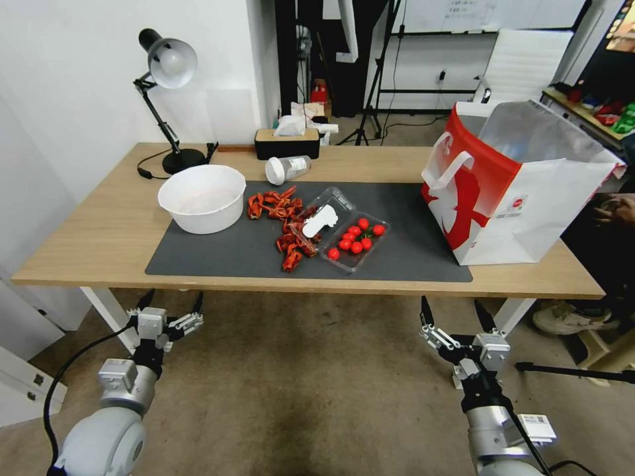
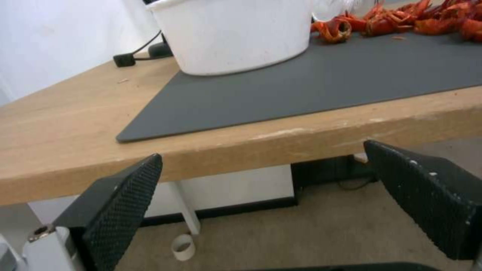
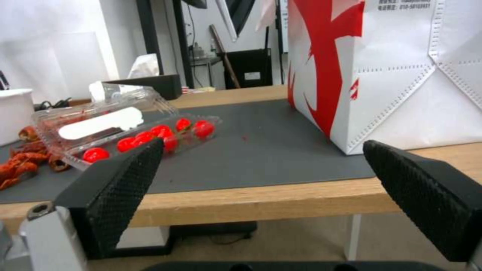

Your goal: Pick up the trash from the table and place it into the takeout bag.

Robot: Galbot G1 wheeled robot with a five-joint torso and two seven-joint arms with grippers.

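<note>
2 grippers wait below the near table (image 1: 99, 244) edge, fingers spread, empty.
Left gripper (image 1: 170, 311); right gripper (image 1: 456, 314); the clamshell box (image 1: 340, 228) looks light, flimsy; grasp its rim.

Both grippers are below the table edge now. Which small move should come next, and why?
Probably raise the open right gripper above the light wood table edge toward the clear plastic clamshell box of red tomatoes: it lies nearest the red-and-white takeout bag. The open left gripper also hangs below the edge.
</note>
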